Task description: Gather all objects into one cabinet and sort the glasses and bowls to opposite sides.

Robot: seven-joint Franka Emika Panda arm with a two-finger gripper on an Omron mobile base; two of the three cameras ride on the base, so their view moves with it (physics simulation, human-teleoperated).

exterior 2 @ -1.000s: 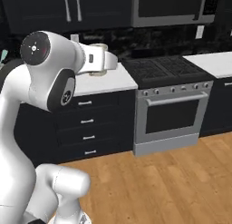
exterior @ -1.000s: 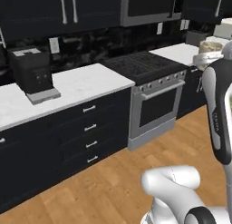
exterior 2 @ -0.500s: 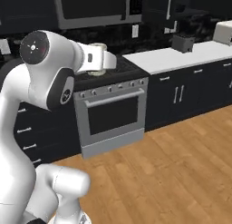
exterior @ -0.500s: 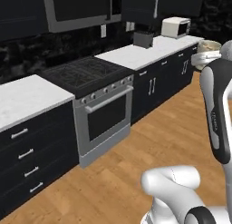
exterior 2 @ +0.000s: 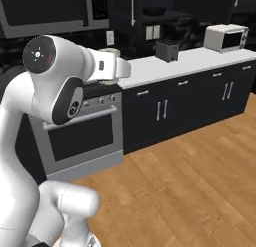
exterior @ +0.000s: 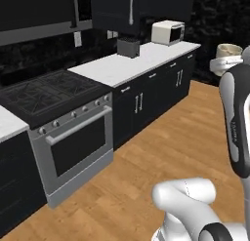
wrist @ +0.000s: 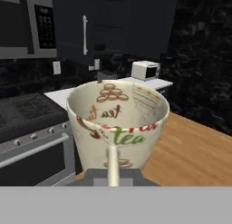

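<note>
Cream mug (wrist: 118, 128), printed with "tea" lettering, sits right above the fingertips in the hand view, and the gripper (wrist: 114, 171) is pinched shut on its handle, one finger on each side as far as I can judge. It's a thin-handle pinch, so a sharp turn of the base or a quick wrist roll could let the mug pivot or slip out over the wood floor (exterior 2: 200, 181). Ahead of the fingers stands the dark wall cabinet (wrist: 113, 23) with its silver bar handle (wrist: 84, 35); coming in too high risks clipping the door edge. The arm is folded up high, forearm level, the mug (exterior 2: 107, 53) carried upright at about counter (exterior 2: 200, 58) height, short of the stove (exterior 2: 82, 136).
</note>
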